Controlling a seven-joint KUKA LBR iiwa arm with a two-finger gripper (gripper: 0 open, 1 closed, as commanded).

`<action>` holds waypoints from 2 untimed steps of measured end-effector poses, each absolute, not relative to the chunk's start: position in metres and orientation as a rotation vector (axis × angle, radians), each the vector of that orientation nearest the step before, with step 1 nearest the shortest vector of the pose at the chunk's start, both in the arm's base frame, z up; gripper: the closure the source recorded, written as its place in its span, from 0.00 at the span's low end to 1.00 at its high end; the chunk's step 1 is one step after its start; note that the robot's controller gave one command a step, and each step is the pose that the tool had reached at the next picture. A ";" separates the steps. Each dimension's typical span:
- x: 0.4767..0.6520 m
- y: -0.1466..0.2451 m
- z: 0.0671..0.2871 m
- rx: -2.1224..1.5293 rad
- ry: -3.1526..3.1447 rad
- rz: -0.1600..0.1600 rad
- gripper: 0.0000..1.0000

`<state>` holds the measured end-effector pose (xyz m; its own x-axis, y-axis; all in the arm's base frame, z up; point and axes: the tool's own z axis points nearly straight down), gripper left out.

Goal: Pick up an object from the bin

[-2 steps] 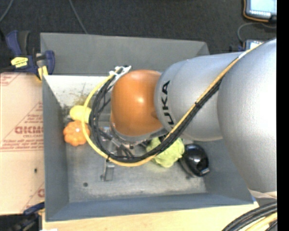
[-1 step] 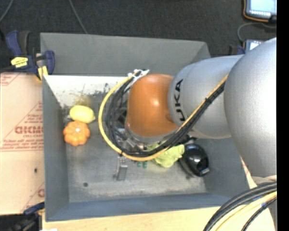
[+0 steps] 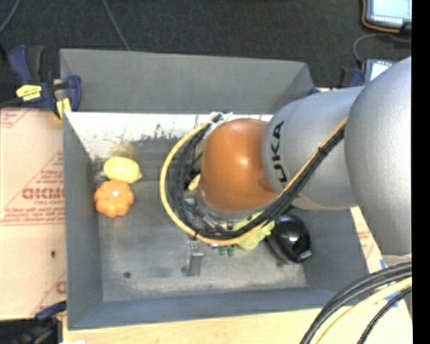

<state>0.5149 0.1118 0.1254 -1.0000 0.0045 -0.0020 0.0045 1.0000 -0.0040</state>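
Observation:
My gripper reaches down below the orange wrist cover to the bin floor, near the front middle of the bin, with nothing visible in it. A yellow-green thing lies just to its right, mostly hidden under the arm. Further right sits a black rounded object. Off to the left, well apart from the gripper, an orange pumpkin-shaped toy rests against a yellow lemon.
The arm and its orange cover with cables hang over the middle and right of the bin and hide the floor beneath. Bare grey floor stretches between the gripper and the two fruits on the left.

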 end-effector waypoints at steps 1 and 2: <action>0.517 0.140 0.154 -0.210 3.133 0.003 0.00; 0.525 0.115 0.207 0.224 3.134 0.001 0.00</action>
<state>0.5251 0.1146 0.2067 -0.9898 0.1423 0.0002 0.1423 0.9898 0.0006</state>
